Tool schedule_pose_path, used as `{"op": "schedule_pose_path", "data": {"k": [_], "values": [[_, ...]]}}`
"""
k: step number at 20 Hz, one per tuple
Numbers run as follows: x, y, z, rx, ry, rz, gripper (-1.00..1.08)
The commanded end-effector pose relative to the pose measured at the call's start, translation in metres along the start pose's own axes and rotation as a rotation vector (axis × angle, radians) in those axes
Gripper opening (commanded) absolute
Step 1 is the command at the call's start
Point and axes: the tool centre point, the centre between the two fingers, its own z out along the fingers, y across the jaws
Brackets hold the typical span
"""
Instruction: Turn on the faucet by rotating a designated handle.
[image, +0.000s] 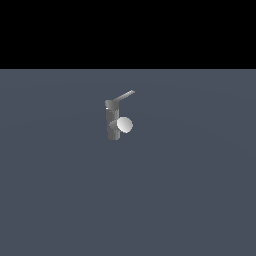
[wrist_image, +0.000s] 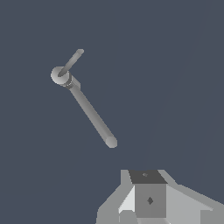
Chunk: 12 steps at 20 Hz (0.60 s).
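The faucet (image: 113, 124) is a small grey upright post on the floor, with a pale round spout end (image: 124, 125) on its front. The handle (image: 121, 97) is a thin light-grey lever slanting up from the post's top toward the exterior view's right. In the wrist view the faucet (wrist_image: 89, 110) shows as a long grey cylinder with a round cap, and the thin handle (wrist_image: 72, 60) sticks out from that cap. My gripper (wrist_image: 148, 176) shows only in the wrist view, well apart from the faucet. Its fingers form one block with no gap and hold nothing.
The faucet stands alone on a flat blue-grey floor (image: 190, 190). The exterior view shows black background above the floor's far edge, and no part of the arm.
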Motion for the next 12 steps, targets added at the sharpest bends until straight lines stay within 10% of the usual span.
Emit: {"op": "schedule_pose_path", "data": {"k": [1,12], "values": [[0.02,-0.01,0.008,0.001,0.003,0.059,-1.0],[0.101,-0.054,0.057,0.01,0.013,0.31,-1.0]]}}
